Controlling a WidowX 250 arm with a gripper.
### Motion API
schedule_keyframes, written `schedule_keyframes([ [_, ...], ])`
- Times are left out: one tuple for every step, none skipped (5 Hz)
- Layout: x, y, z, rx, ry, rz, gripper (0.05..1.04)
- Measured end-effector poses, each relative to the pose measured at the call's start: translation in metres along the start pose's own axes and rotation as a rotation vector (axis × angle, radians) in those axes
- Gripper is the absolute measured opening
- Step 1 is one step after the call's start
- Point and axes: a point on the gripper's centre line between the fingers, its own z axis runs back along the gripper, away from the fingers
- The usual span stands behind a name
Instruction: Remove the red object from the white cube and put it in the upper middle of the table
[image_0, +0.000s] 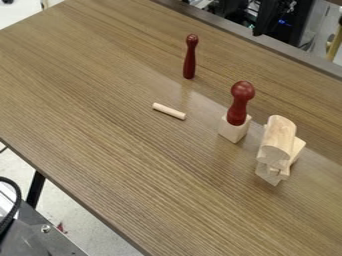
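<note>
Grasping the red object was judged the step in hand; removal had yet to be done. It stood upright on the white cube, a pale wooden block right of centre on the table. State of the gripper's jaws: could not be told.

Surroundings: a second red pin stood directly on the tabletop, farther back and to the left. A short dowel lay left of the cube. Stacked wooden blocks sat just beside it, on the right.

Next move, as judged: approach from above, close on the neck below the round head, and raise straight up so the base cleared the cube. Then carry to the upper middle and set down upright, avoiding the second pin. Risks noted: dragging the cube along, brushing the stack, or toppling the narrow piece on release.
</note>
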Motion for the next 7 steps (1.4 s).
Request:
schedule_keyframes([
  [-0.002, -0.001, -0.013, -0.010, 0.037, -0.001, 0.998],
  [-0.005, -0.009, -0.022, -0.051, 0.061, -0.002, 0.998],
  [-0.012, -0.014, -0.029, -0.072, 0.066, -0.010, 0.998],
  [-0.019, -0.016, -0.021, -0.076, 0.030, -0.009, 0.998],
  [-0.024, -0.024, -0.028, -0.086, 0.040, -0.025, 0.998],
  [-0.026, -0.032, -0.033, -0.088, 0.051, -0.053, 0.998],
  [-0.026, -0.038, -0.034, -0.085, 0.050, -0.069, 0.998],
])
